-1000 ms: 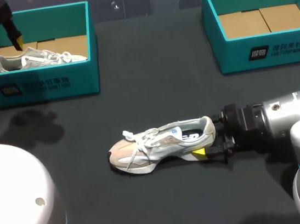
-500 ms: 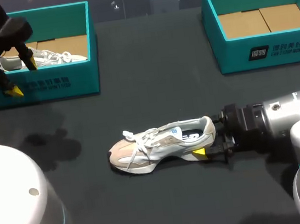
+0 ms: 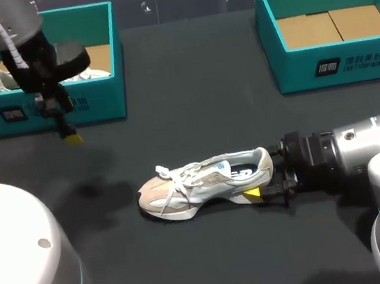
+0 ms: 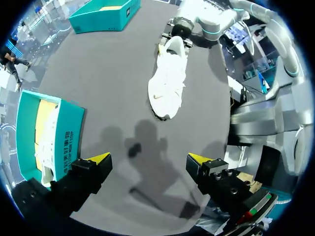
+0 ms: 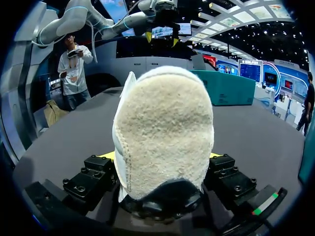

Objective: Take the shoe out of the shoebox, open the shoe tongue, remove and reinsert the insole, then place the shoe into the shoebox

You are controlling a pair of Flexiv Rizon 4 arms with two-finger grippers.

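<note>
Shoe point(image 3: 202, 181) is out on the table point(image 3: 191, 100), on its sole, toe toward my left side, well apart from both boxes. Right gripper point(image 3: 264, 174) is clamped on the heel: in the right wrist view the heel fills the gap with a finger block pressed in from each side.

Left gripper point(image 4: 148, 162) has its fingers wide apart and holds nothing. It hangs over bare table just in front of the left shoebox point(image 3: 100, 101), with the shoe ahead of it.

Step, as I judge it: take-out done, tongue-opening next. The left arm needs to reach the laces and pinch the tongue while the right keeps the heel pinned.

Hard to make out:
- insole: only a dark patch with a white logo shows in the collar, so I can't tell how it sits
- right gripper's far finger is hidden behind the heel in the head view
- second shoe point(image 3: 5, 79) in the left shoebox is partly covered by my left arm
- right shoebox point(image 3: 293, 72) shows cardboard only
</note>
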